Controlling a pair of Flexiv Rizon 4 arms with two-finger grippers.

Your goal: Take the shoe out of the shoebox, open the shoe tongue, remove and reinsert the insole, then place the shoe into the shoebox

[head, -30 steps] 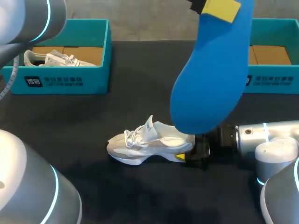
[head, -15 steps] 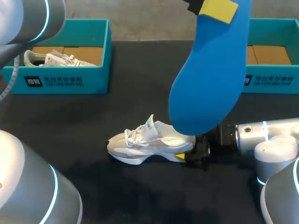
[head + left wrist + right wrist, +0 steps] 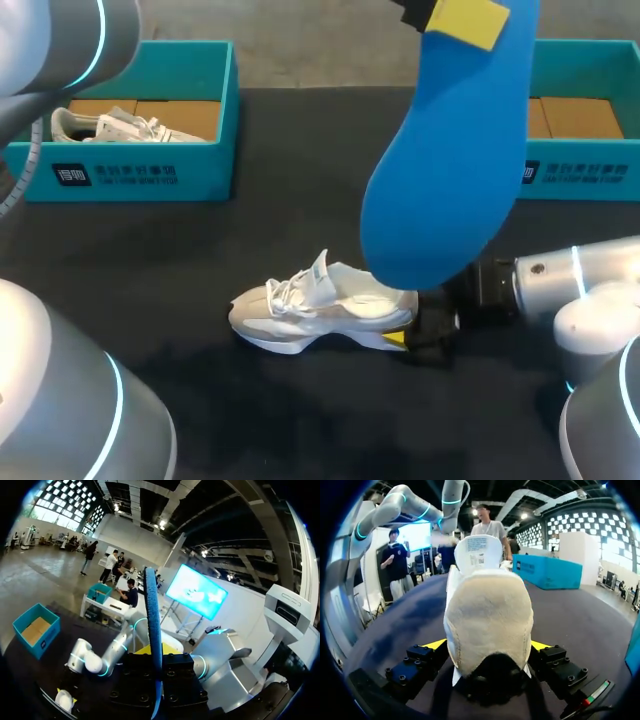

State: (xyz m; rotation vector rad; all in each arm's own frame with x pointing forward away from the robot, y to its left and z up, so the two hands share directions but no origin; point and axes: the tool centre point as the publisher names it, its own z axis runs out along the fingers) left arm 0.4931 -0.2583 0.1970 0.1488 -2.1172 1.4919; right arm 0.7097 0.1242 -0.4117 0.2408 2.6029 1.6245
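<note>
**A:** Where's the stuff sitting right now?

**B:** Closest to the head cam is the insole [image 3: 450,170]. It's bright blue and smooth, and it hangs in the air wide end down, over the heel end of the shoe [image 3: 320,305]. The shoe is white with a chunky sole, laces and a raised tongue. It stands on its sole mid-table with the toe toward my left.

**A:** And the surface?

**B:** It's a plain black table [image 3: 300,180]. At the far edge there's a teal left shoebox [image 3: 130,178] with a second white shoe [image 3: 120,125] inside. The right shoebox [image 3: 590,175] matches it and shows a cardboard floor.

**A:** Arms?

**B:** The right arm [image 3: 570,290] lies low and level along the table. The right gripper [image 3: 408,338] has one finger on each side of the shoe's heel, clamping it. The left arm [image 3: 60,40] comes in high, and the left gripper [image 3: 462,18] is up top, pinching the insole's narrow end.
</note>
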